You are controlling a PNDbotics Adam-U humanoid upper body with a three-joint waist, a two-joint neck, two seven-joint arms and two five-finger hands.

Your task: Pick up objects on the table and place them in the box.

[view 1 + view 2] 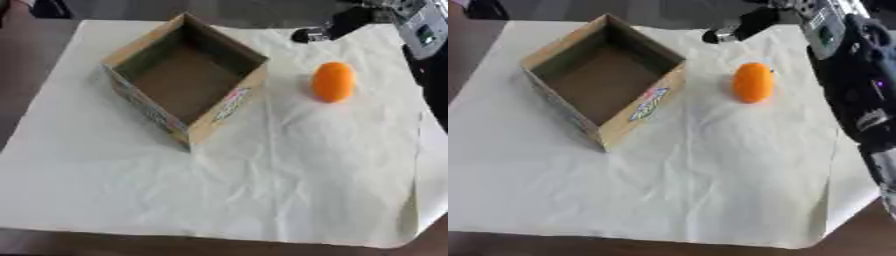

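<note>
Orange (753, 82) sits below right hand (741, 29).

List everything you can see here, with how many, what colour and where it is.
box: one, brown cardboard, open top, nothing inside, left of centre on the sheet
orange object: one, orange, oval, on the sheet to the right of the box, apart from it
sheet: one, white, crinkled, covering most of the table
table: one, brown, showing at the left and near edges
right hand: one, black with silver, above the sheet's far right, beyond the orange object, holding nothing
</note>
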